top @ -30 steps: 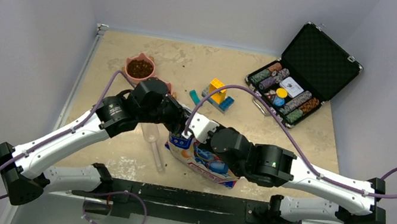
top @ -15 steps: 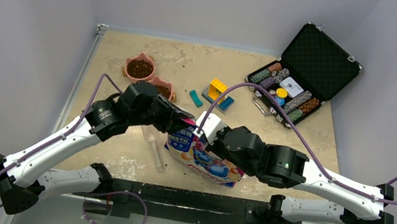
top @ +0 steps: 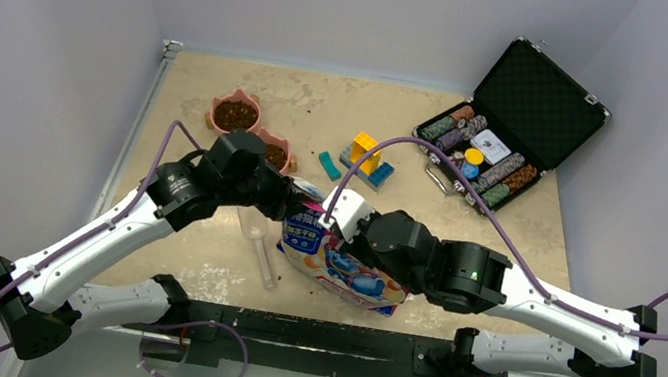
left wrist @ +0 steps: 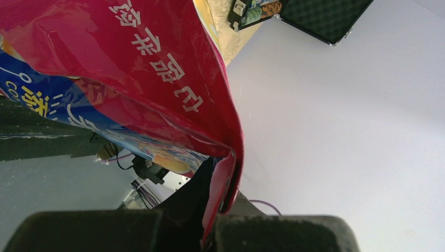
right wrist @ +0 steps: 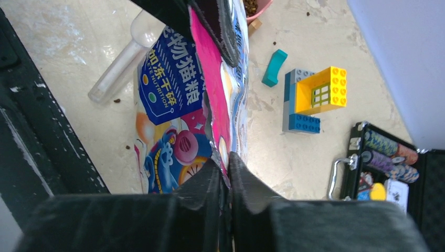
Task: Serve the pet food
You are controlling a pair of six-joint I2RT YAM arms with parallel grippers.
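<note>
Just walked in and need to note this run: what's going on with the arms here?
Both arms are working on the pet food bag, which stands near the table's front edge. The left gripper and the right gripper each pinch the bag's top edge, apparently to pull it open. A clear scoop lies beside the bag, untouched. The pink bowls behind already hold some kibble.

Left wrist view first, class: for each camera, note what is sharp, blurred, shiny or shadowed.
Left wrist view: glossy bag fills the left half of the frame, sheen on its red foil, left fingers soft at the bottom. Right wrist view: print and toy bricks sharp, right fingers blurred. Top view: even light, faint shadows.
</note>
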